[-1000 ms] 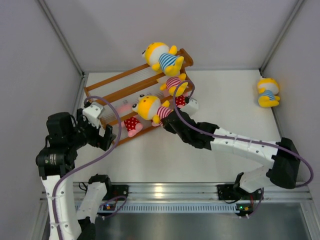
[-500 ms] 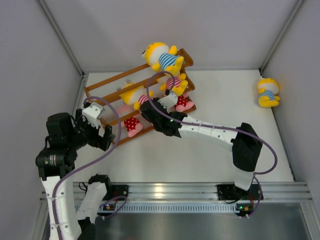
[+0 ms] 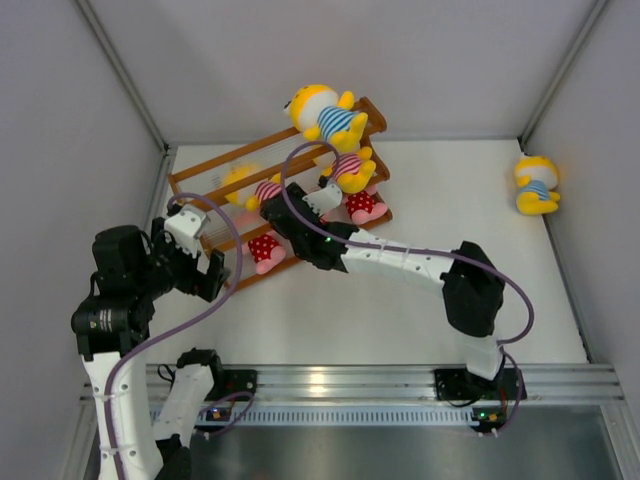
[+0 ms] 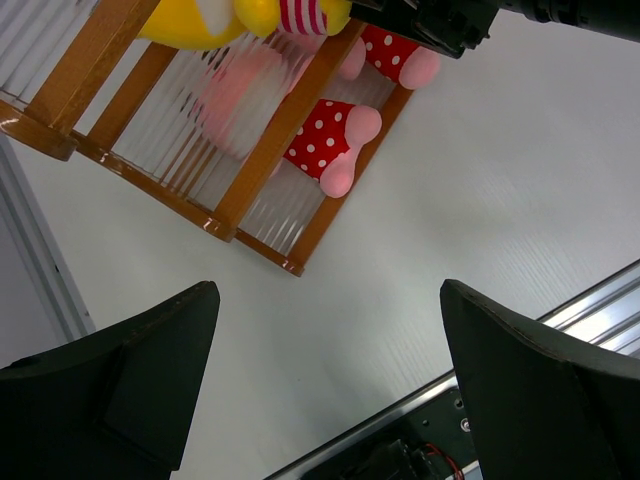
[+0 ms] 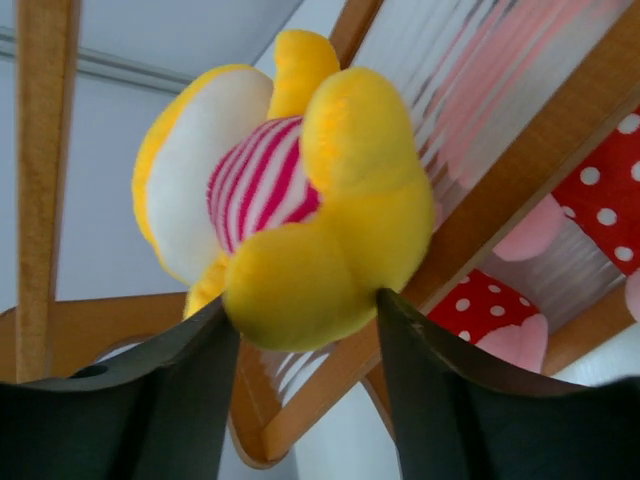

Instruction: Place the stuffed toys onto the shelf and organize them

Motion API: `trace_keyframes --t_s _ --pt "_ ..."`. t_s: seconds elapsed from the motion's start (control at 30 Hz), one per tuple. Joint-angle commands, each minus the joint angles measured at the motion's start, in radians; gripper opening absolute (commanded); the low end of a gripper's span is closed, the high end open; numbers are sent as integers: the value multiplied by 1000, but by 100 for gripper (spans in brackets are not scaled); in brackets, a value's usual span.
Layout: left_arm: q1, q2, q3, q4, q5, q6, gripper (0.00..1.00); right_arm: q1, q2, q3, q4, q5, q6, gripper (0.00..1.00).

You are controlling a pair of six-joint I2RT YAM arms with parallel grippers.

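Note:
The shelf (image 3: 215,165) stands tilted at the back left. My right gripper (image 3: 275,200) reaches over its middle tier, fingers spread. A yellow stuffed toy in a pink-white striped shirt (image 5: 300,200) sits at the tips of my right gripper (image 5: 305,310), its feet touching both. It looks blurred in the top view (image 3: 245,185). On the shelf are a blue-striped yellow toy (image 3: 325,115), another pink-striped one (image 3: 350,168) and two pink toys in red dotted outfits (image 3: 262,248) (image 3: 365,205). My left gripper (image 4: 327,300) is open and holds nothing, above the table near the shelf's front corner.
One more yellow toy in a blue-white shirt (image 3: 536,185) lies on the table at the far right, close to the right wall. Walls close in the table on the left, back and right. A metal rail (image 3: 330,385) runs along the near edge.
My right arm carried the pink-striped yellow toy leftwards and back, from the shelf's front to its middle tier, and its fingers have spread apart. The left arm has not moved.

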Motion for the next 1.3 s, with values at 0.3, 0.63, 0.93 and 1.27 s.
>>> trace_keyframes --t_s 0.3,0.63,0.93,1.27 --pt "6 -35 6 -5 241 36 98 68 -336 -300 334 -52 -528 71" --pt "6 -75 -111 -9 593 48 98 -79 -758 -658 -41 -98 -795 76" --pt "10 -75 -141 -12 588 103 98 -744 -1117 -931 -133 -232 -866 95" --pt "11 -65 -141 -11 571 99 98 -1628 -631 -779 234 -883 -613 97"
